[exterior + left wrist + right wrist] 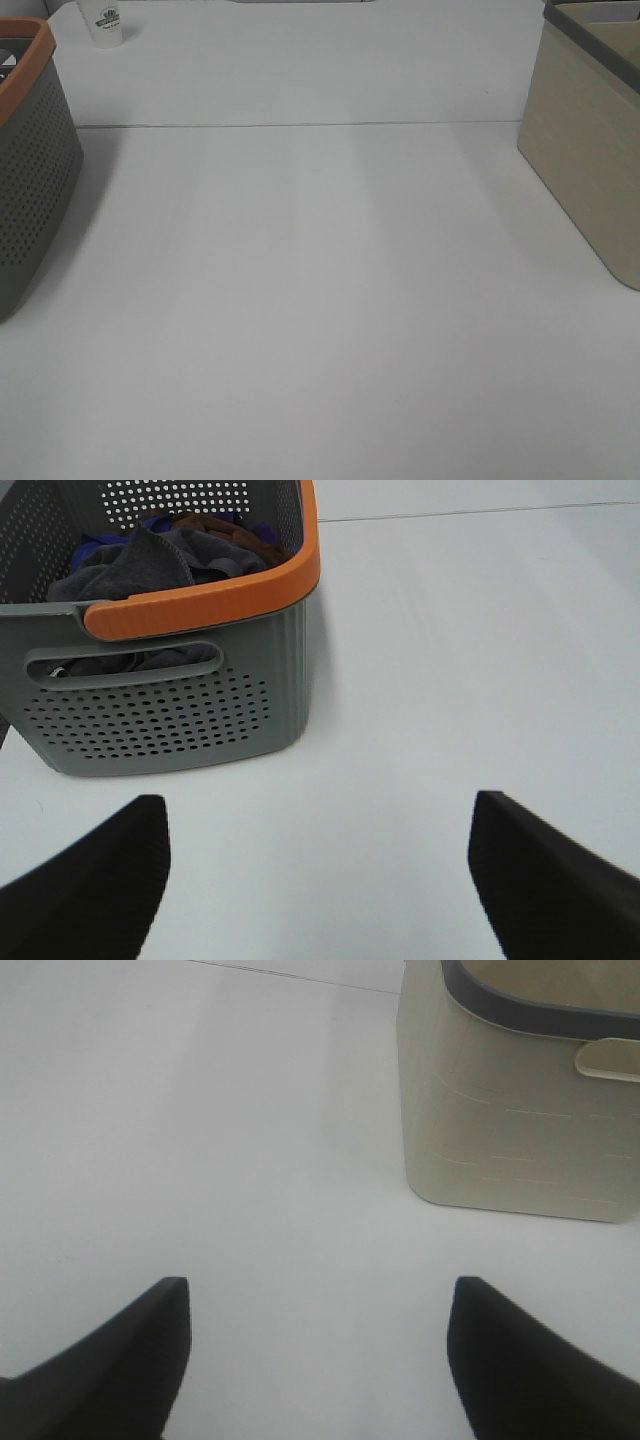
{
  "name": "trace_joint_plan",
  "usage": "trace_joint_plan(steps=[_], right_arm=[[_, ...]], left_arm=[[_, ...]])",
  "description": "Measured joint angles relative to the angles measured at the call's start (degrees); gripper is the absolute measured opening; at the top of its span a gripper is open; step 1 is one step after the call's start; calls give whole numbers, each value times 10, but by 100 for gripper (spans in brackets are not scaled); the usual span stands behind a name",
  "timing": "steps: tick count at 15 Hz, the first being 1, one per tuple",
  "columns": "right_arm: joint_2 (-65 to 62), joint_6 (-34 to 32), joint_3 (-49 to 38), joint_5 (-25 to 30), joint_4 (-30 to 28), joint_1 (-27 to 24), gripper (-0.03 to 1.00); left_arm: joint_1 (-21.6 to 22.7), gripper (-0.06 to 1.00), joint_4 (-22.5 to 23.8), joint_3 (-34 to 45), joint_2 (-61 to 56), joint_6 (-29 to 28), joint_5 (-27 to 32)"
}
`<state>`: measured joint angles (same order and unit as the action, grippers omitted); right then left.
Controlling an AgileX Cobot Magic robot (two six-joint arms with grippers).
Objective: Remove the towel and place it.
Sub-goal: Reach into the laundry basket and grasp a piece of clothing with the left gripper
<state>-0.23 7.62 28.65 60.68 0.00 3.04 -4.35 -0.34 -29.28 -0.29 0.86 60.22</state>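
Facing the grey perforated basket (160, 715), the left gripper (315, 810) hangs above the white table (320, 300) with its two dark fingers spread wide and nothing between them. The charcoal towel (130, 565) lies crumpled on top of the heap inside the basket, beside a blue cloth (97, 546) and a brown cloth (215, 525), just under the orange rim (200, 595). The job of lifting it out appears not yet begun. The right gripper (318, 1290), likewise spread and empty, points toward the beige bin (500, 1120) on the opposite side of the table. That may be where the towel is meant to go, though nothing here settles it. Neither arm shows in the overhead view, suggesting both sit back from the work area. A paper cup (105, 22) stands at the far left corner, well apart from the beige bin.
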Motion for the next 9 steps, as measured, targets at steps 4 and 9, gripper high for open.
trace_joint_plan(steps=[4, 9], right_arm=[[0, 0, 0, 0, 0, 0, 71], [0, 0, 0, 0, 0, 0, 71]], left_arm=[[0, 76, 18, 0, 0, -37, 0], [0, 76, 19, 0, 0, -41, 0]])
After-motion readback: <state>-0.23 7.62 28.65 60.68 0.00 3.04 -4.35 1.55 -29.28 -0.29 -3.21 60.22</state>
